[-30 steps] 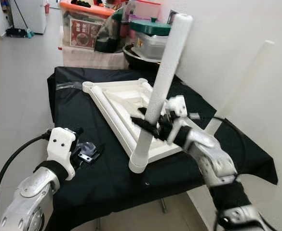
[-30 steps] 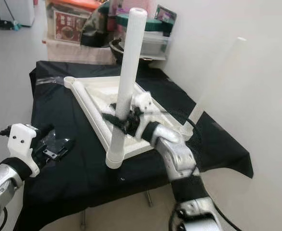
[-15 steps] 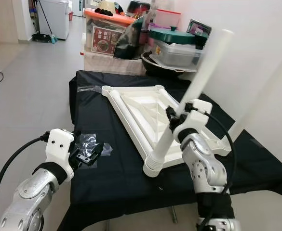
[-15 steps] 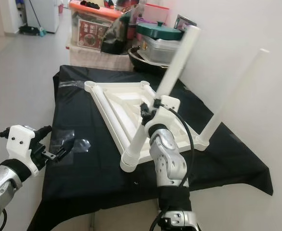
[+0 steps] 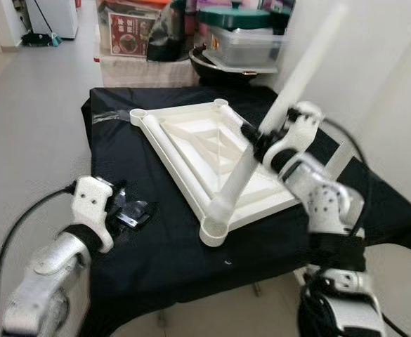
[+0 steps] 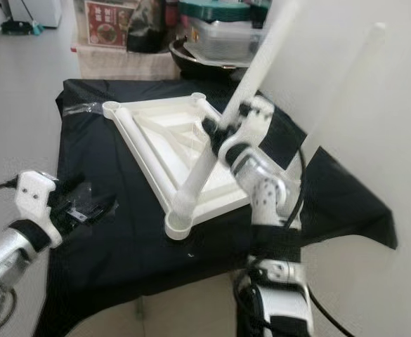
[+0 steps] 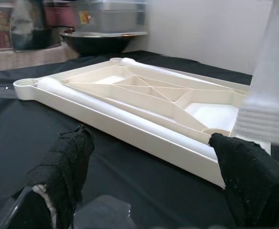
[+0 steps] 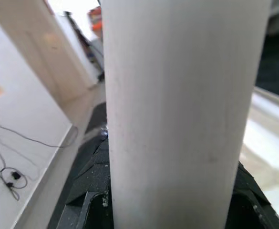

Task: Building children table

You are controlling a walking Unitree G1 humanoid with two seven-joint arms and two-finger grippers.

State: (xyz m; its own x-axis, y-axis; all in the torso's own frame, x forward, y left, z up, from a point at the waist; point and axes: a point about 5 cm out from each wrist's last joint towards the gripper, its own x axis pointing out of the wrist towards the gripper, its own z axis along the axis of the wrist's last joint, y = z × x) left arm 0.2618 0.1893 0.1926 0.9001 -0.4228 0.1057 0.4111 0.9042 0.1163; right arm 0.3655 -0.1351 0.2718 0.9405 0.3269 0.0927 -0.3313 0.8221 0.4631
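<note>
A white table top point(image 5: 164, 140) lies upside down on the black-draped table point(image 5: 156, 260). My right gripper point(image 5: 256, 140) is shut on a white table leg point(image 5: 289, 91). The leg leans up toward the wall. Its ribbed lower end point(image 7: 265, 119) is at the top's front corner socket point(image 5: 213, 234); I cannot tell if it is seated. A second leg point(image 6: 353, 77) stands in the near right corner against the wall. My left gripper point(image 5: 129, 210) hovers open at the table's left front, over a clear plastic bag of fittings point(image 7: 101, 214), its fingers point(image 7: 65, 167) wide apart.
Storage boxes and a lidded pot point(image 5: 240, 42) crowd the space behind the table. A white wall point(image 5: 374, 42) runs close along the right side. Bare floor point(image 5: 29, 126) lies to the left. A black cable point(image 5: 22, 225) trails from my left arm.
The camera has shifted. The leg in my right gripper has tipped from nearly upright to leaning toward the wall, its foot staying by the front corner. My left gripper stays by the bag.
</note>
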